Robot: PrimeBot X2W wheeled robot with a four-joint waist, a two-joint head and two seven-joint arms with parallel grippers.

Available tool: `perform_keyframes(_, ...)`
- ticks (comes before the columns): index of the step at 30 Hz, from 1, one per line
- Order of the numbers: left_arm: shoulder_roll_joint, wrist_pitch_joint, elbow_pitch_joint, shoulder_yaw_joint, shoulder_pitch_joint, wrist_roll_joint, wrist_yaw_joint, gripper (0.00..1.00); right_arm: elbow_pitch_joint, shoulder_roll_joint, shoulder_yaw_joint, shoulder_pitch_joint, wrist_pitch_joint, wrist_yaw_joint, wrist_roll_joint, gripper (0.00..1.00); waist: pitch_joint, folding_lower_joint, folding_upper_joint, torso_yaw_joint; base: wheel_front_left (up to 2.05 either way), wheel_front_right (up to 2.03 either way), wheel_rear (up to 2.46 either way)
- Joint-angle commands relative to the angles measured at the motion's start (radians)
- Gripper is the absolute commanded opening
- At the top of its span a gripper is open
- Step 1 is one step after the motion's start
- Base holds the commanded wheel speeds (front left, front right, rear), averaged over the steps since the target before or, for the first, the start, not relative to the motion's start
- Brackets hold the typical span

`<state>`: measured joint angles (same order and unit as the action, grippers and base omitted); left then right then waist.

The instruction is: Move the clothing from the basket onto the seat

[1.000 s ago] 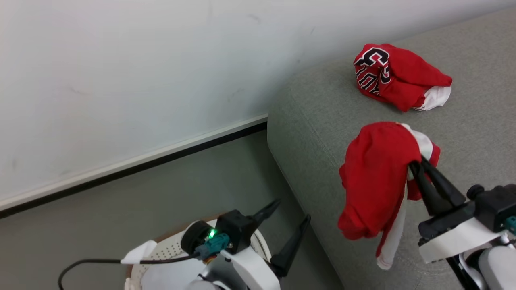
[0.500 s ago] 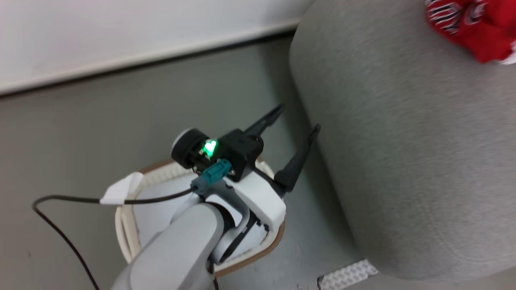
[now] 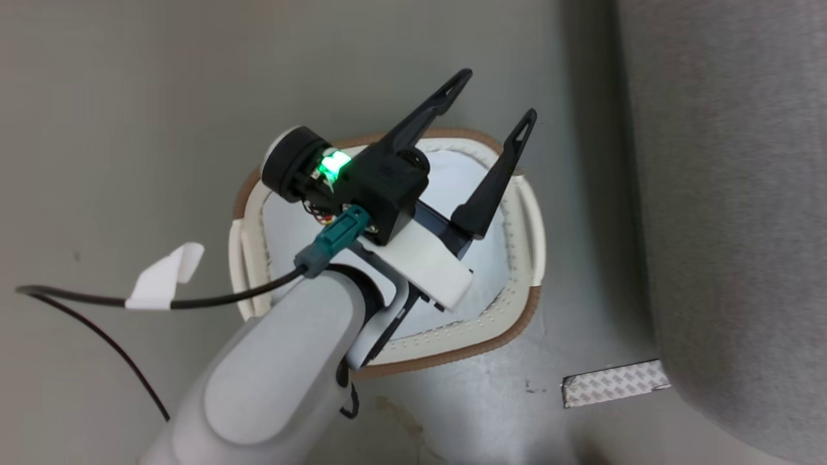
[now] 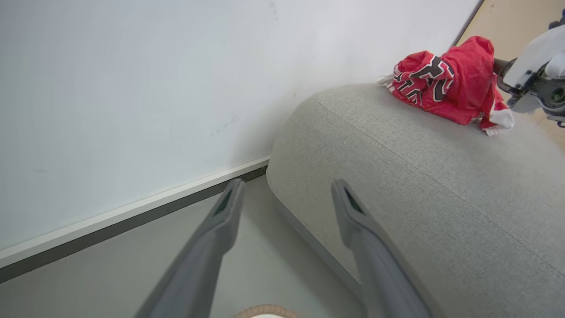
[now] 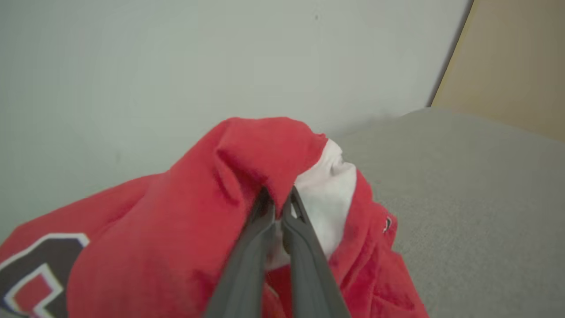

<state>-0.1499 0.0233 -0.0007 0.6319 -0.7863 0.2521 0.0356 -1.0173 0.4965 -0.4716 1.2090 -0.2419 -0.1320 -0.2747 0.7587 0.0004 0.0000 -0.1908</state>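
My left gripper (image 3: 497, 95) hangs open and holds nothing over the basket (image 3: 452, 349), an oval cream tub with a brown rim that stands on the floor. A pale bluish-white pad lines the basket's inside. In the left wrist view the open left gripper (image 4: 287, 190) points at the seat (image 4: 397, 176), where a red jersey (image 4: 423, 84) with black characters lies. My right gripper (image 5: 276, 201) is shut on a red and white garment (image 5: 198, 207) held over the seat (image 5: 463, 198), close beside the jersey (image 5: 31, 265).
The grey seat (image 3: 730, 194) rises right of the basket, with a narrow strip of floor between. A strip of patterned tape (image 3: 614, 382) lies on the floor. A black cable with a white tag (image 3: 161, 278) trails left. A white wall backs the seat.
The head camera has tilted down from the seat to the basket, so the right gripper and its garment have left that view. The left gripper stays open.
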Motion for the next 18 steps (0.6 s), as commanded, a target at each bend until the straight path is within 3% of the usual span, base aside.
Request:
perform_keyframes(1,-0.001,-0.013,0.007,-0.001,-0.015,-0.012,-0.002,1.00,-0.026,-0.008,-0.016,0.010,-0.011,0.003,0.031,0.55,0.038,-0.0004,0.0000,0.038,0.00,0.00,0.00)
perform_keyframes(2,-0.001,-0.015,0.013,-0.002,-0.020,-0.011,-0.001,1.00,-0.042,-0.015,-0.029,0.012,-0.017,0.003,0.044,0.99,0.035,-0.0004,0.0000,0.037,0.00,0.00,0.00)
perform_keyframes(5,-0.005,-0.027,0.025,-0.004,-0.021,-0.007,-0.002,1.00,-0.045,-0.036,-0.059,-0.001,-0.024,0.003,0.095,1.00,0.017,-0.0004,0.0000,0.027,0.00,0.00,0.00)
perform_keyframes(13,-0.026,-0.065,0.062,-0.012,0.043,0.027,-0.001,1.00,0.239,-0.145,-0.028,-0.193,-0.024,0.003,0.165,1.00,-0.096,-0.0004,0.0000,-0.021,0.00,0.00,0.00)
perform_keyframes(18,-0.045,-0.103,0.093,-0.031,0.118,0.061,0.011,1.00,0.436,-0.226,0.062,-0.383,-0.024,0.003,0.174,1.00,-0.216,-0.0004,0.0000,-0.032,0.00,0.00,0.00)
